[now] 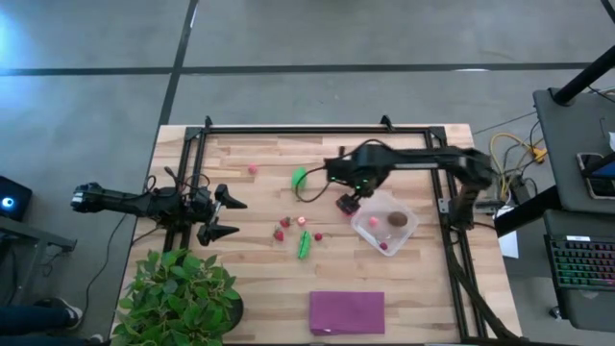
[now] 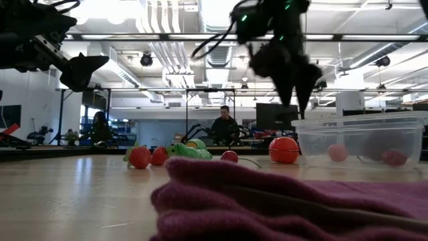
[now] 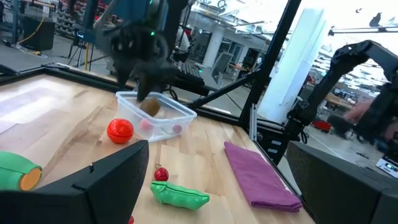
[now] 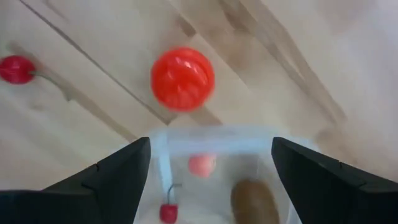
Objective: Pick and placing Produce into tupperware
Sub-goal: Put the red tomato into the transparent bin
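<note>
The purple cloth (image 2: 281, 201) hides the near wooden table (image 1: 259, 279); both grippers gape empty, the left at the table's far left (image 1: 229, 216) and the right (image 4: 208, 162) above the tupperware (image 1: 384, 223) and the red ball (image 4: 183, 79).

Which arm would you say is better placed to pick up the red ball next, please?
Right. The right gripper hangs open by the red ball and the tupperware; the left gripper waits open at the table's far left.
</note>
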Robot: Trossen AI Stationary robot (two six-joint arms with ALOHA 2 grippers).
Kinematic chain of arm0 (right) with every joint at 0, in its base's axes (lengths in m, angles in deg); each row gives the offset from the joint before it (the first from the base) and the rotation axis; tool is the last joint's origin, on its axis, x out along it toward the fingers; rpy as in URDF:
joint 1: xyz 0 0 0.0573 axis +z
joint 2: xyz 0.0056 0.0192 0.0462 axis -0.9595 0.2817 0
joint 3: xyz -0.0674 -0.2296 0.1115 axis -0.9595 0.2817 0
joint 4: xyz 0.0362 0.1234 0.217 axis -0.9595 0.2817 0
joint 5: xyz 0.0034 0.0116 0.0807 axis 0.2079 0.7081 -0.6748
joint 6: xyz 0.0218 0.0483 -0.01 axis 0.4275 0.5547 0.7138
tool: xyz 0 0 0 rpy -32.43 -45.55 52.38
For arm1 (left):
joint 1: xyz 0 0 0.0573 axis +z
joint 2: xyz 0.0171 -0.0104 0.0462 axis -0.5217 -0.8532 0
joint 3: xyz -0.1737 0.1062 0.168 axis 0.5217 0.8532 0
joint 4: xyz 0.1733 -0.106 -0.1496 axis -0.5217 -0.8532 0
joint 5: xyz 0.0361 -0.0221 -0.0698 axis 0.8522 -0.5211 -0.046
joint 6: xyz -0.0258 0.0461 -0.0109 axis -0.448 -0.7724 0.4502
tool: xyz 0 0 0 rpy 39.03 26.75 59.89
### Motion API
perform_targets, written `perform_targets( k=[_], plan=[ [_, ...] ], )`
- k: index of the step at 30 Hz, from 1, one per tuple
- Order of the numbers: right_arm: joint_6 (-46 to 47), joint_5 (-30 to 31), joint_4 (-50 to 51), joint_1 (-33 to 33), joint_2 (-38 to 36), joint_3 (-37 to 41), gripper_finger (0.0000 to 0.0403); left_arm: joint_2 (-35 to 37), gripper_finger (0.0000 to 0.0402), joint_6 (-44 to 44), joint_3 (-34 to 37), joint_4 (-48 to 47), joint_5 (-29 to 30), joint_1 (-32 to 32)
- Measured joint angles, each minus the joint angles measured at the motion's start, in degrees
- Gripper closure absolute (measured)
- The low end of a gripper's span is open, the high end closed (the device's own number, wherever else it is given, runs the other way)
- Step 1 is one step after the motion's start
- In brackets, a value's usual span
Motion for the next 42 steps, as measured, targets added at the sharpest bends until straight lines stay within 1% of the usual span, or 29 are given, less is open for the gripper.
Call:
perform_targets(
  k=[4,8,15,19,31,34,39,42],
  plan=[
    [-5.13,-0.07,0.0,0.06,6.24,-3.77,0.0076,0.0,0.0035,0.0,0.0,0.0,0.0,-0.01],
    [-7.7,1.35,0.04,0.05,10.04,-4.57,0.0078,0.0,0.0035,0.0,0.0,0.0,-0.02,0.01],
    [-9.16,0.87,-1.11,0.06,12.45,-3.59,0.0074,0.0,0.0035,0.0,0.0,0.0,-0.01,0.0],
    [-8.74,-1.45,-3.67,0.15,13.28,-3.59,0.0074,0.09,0.0035,0.0,0.0,0.0,-0.01,0.0],
    [-9.01,-1.45,-4.81,0.32,15.91,-2.22,0.0078,0.07,0.0035,0.0,0.0,0.0,-0.02,-0.01],
    [-9.05,-0.38,-4.84,0.32,15.91,-2.11,0.0091,0.07,0.0035,0.0,0.0,0.0,-0.02,-0.01],
    [-9.12,-0.14,-4.86,0.32,15.91,-2.1,0.0136,0.08,0.0035,-0.02,0.0,0.0,-0.02,0.01],
    [-9.14,-0.12,-4.82,0.32,15.89,-2.1,0.0157,0.0,0.0035,0.0,0.0,0.0,-0.02,0.01]
  ],
)
